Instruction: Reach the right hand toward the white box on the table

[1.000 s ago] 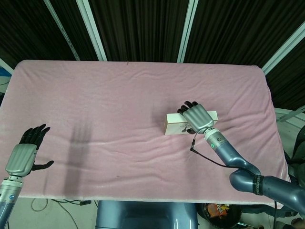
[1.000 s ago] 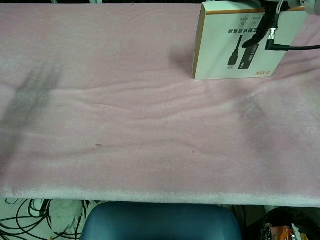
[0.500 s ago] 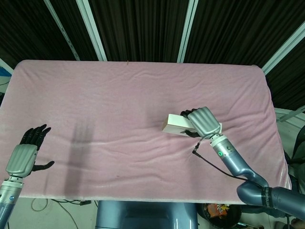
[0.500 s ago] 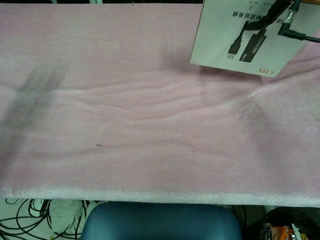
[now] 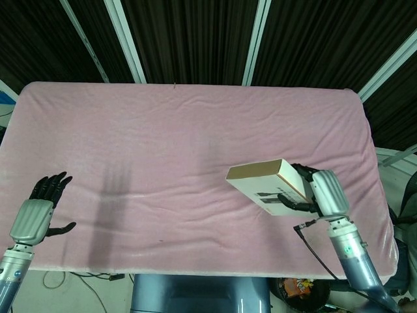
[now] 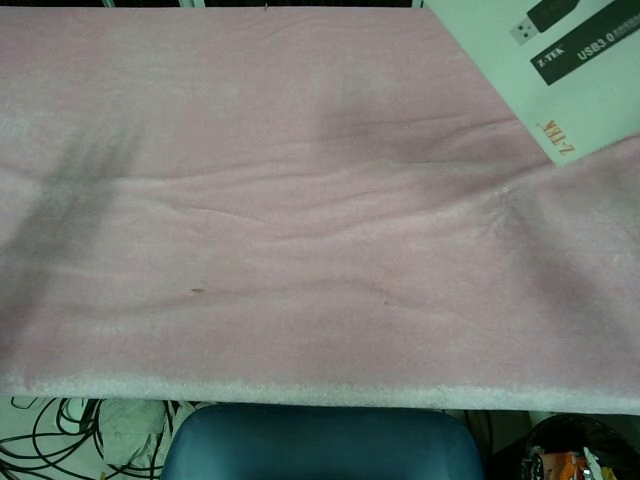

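We have the right hand wrapped around one end of the white box, thumb on its near face, fingers behind it and the box tilted, its far end pointing left and lifted clear of the tabletop. In the chest view the box fills the upper right corner, printed face toward the camera, with its shadow falling on the pink cloth beneath; the hand itself does not show there.

We judge the reach itself to be done, since the box is already gripped and off the surface. What matters now is keeping the hold sound. The grip sits at one end only, so the long free end acts as a lever; we want firm, even finger pressure and a slow wrist, or the box may pivot and slip. Levelling it would ease that load. We also watch the cable hanging from the wrist so it does not snag the cloth.

The left hand hangs at the near left edge, fingers spread, holding nothing, well apart from the box.
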{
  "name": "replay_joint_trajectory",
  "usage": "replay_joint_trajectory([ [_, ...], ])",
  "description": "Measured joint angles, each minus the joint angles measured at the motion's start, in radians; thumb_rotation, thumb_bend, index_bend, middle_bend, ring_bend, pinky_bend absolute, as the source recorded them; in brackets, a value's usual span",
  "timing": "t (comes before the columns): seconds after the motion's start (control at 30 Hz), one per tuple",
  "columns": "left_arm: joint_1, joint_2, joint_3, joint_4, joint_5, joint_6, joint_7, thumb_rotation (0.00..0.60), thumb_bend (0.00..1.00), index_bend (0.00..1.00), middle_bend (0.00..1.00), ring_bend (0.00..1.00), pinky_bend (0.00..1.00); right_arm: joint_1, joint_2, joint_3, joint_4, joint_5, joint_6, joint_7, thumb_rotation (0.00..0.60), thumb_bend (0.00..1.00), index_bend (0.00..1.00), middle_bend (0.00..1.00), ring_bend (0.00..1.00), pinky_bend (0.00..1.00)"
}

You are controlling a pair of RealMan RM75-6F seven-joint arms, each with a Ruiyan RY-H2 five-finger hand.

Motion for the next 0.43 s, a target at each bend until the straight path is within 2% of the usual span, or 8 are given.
replay_joint_trajectory([
  [0.3,0.004,-0.003,0.004,-0.003,0.0,0.003,0.011,0.6,0.0,0.0,0.0,0.0,0.0,-0.102,0.075,-0.105,-0.085,-0.16,0.09,0.09,0.6,0.41,0.89,0.73,0.71,0.76],
  [0.43,0.004,-0.002,0.004,-0.005,0.002,0.004,0.014,0.6,0.0,0.0,0.0,0.0,0.0,-0.115,0.095,-0.115,-0.085,-0.183,0.105,0.109,0.6,0.41,0.89,0.73,0.71,0.76],
])
